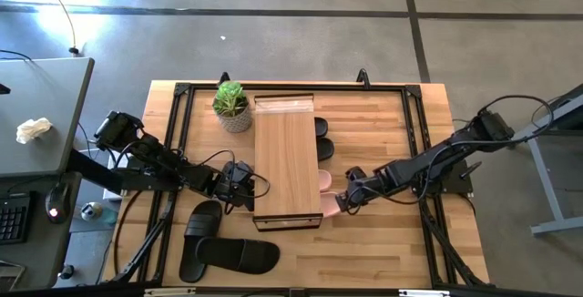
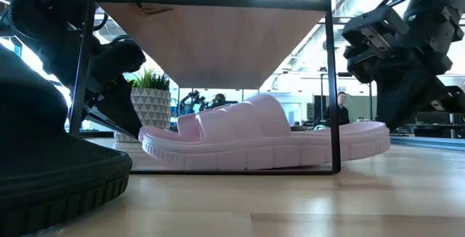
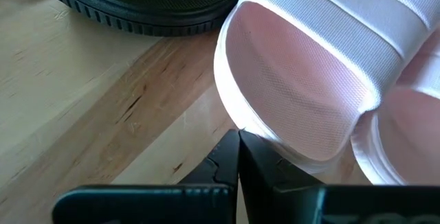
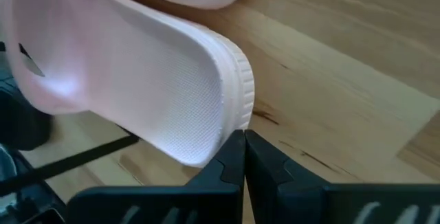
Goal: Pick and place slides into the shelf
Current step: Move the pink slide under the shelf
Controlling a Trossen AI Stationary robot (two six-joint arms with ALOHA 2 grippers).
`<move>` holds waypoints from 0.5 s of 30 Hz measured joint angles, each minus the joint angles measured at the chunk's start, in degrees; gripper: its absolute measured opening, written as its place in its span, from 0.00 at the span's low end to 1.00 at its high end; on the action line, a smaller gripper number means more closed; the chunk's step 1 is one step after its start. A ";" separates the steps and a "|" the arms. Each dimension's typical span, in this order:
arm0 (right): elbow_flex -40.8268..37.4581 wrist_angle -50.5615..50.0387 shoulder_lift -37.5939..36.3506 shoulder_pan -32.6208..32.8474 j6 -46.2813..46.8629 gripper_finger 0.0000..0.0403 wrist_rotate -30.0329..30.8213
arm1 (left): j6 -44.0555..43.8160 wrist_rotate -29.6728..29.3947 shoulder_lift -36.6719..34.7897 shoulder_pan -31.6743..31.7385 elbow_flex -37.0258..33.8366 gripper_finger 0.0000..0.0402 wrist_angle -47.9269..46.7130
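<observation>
Black ribbed slide sole (image 2: 51, 175) looms nearest, and behind it the pale pink rubber slide (image 2: 261, 139) lies crosswise under the light-wood shelf (image 1: 287, 151), its right end nearest the right hand (image 1: 346, 199), fingers together like the left hand's (image 1: 239, 188).

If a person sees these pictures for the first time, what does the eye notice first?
First, the light-wood shelf in the middle of the table, with both grippers shut at its near end: the left gripper on one side, the right gripper on the other. Next, a pale pink slide lying under the shelf's top. Two black slides lie loose near the table's front edge.
</observation>
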 joint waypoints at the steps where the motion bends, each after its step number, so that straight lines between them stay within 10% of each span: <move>1: 0.00 0.36 0.00 -0.19 0.00 0.00 -0.01 | 0.01 0.00 0.00 0.00 0.00 0.00 -0.01; 15: 0.04 13.02 7.17 0.21 -0.20 0.00 0.91 | 0.02 0.09 0.00 0.00 0.00 0.00 -0.56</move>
